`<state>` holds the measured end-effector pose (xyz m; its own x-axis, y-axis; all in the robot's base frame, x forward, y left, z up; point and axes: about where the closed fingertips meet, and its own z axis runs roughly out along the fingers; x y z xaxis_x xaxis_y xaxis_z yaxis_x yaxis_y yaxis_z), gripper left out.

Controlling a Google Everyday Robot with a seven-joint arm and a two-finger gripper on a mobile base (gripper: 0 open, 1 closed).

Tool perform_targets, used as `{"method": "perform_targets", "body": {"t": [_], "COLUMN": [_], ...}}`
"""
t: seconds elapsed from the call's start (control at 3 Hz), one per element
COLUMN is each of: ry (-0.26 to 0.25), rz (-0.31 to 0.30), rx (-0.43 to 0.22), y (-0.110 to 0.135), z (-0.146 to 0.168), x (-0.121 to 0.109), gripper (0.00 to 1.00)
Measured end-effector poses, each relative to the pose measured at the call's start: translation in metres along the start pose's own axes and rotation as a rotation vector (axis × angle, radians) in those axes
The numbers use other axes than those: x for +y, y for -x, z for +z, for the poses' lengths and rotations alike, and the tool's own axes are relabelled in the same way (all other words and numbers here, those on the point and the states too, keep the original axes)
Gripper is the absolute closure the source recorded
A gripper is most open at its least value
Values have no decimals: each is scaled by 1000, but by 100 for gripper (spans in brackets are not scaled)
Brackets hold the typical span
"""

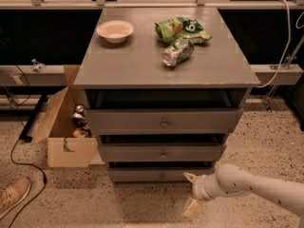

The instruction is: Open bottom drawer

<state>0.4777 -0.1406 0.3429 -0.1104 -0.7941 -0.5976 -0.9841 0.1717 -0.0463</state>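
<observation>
The bottom drawer (142,175) is sitting at the very foot of the grey desk (142,70), lowest of its three drawers. Its plain front is carrying a small round knob (162,176) at the centre. Its front is sitting back under the middle drawer (161,153), with a dark gap showing above it.

The claw (191,192) is hanging low at the desk's bottom right corner, just off the floor (118,208) and right of the knob. Its two pale fingers (192,206) are standing wide apart, one above the other, and are holding nothing. The upper finger is reaching close to the right end of the bottom drawer's front; whether it is touching the front is not clear. The white arm (256,186) is stretching away from the desk toward the lower right.

On the desk's top, a cream bowl (115,31) is resting toward the back left. A green snack bag (183,28) is lying toward the back right, and a crushed can (177,52) is lying just in front of the bag.

Left of the desk, an open cardboard box (66,146) is standing on the floor with small items inside. Farther left of the desk, a tan shoe (13,194) is showing at the edge.
</observation>
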Motion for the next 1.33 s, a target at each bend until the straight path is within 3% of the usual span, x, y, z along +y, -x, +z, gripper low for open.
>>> {"method": "perform_targets", "body": {"t": [0.33,1.0,1.33], "ry": [7,-19,-9], "rz": [-17,-38,-159], "rx": [-128,-123,-60], "y": [-5,-5,-17], "z": [40,42,60], "x": [-10,-11,-24], "gripper": [0,0,0]}}
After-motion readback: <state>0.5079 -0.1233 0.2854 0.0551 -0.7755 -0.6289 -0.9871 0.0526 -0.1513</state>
